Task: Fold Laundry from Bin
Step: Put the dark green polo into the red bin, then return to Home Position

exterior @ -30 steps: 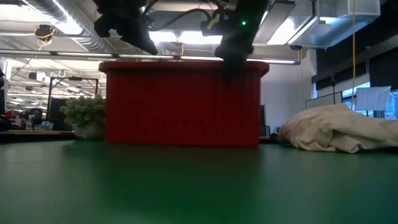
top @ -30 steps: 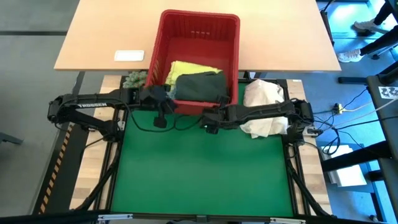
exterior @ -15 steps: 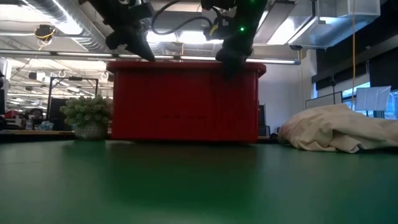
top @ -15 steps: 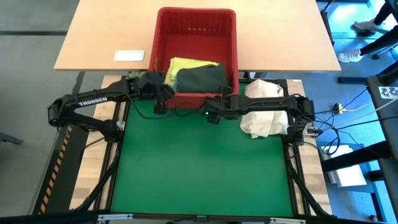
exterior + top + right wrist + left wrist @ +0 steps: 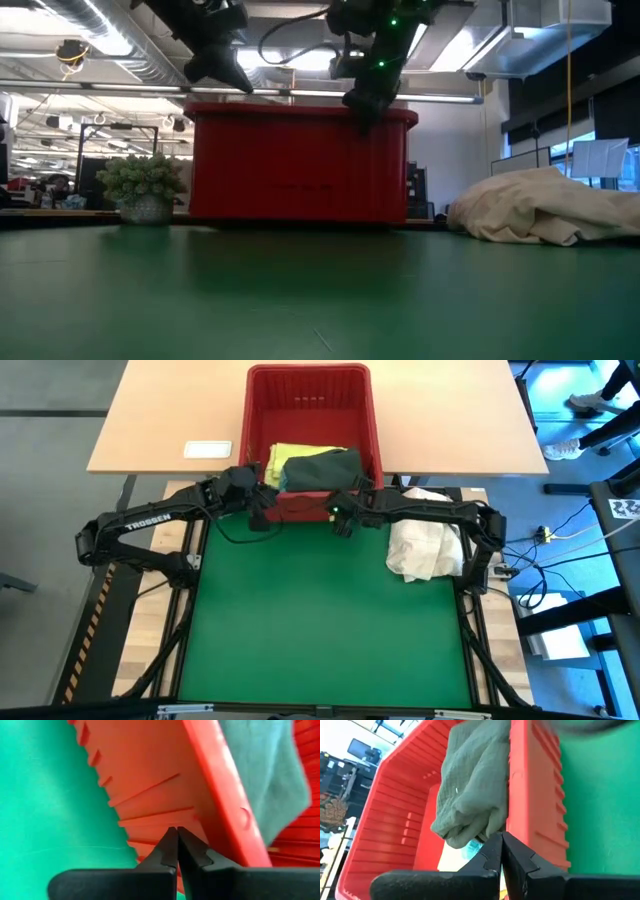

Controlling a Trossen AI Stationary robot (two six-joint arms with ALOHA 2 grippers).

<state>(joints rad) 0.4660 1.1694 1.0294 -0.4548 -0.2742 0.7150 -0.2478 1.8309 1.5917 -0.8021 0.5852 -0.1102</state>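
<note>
The red bin (image 5: 312,400) stands at the mat's far edge, reaching onto the wooden table. Laundry lies in its near half: a dark green garment (image 5: 320,468) on top, a yellow one (image 5: 285,460) beside it, and a bit of turquoise (image 5: 470,849) underneath. My left gripper (image 5: 501,837) is shut at the near rim's left part (image 5: 268,505). My right gripper (image 5: 176,831) is shut against the near wall's right part (image 5: 338,510). In the low view both hang at the bin's top edge (image 5: 300,108). My left gripper hovers just above the bin's near rim (image 5: 516,822) with its shut fingertips, right beside the dark green garment. It comes slanting down from the near left. The bin stands flat. My right gripper presses its shut fingertips against the outside of the bin's near wall (image 5: 165,815), just under the rim. It comes slanting down from the near right.
A cream-white cloth bundle (image 5: 425,545) lies at the mat's right edge, under my right arm. A small green plant ball (image 5: 145,185) stands left of the bin. A white card (image 5: 208,449) lies on the wooden table. The green mat (image 5: 320,630) lies open toward me.
Both shut grippers have gone toward the table's far edge, staying at the bin's near side. The bin has slid away with them, farther onto the wooden table, still upright with the laundry inside.
</note>
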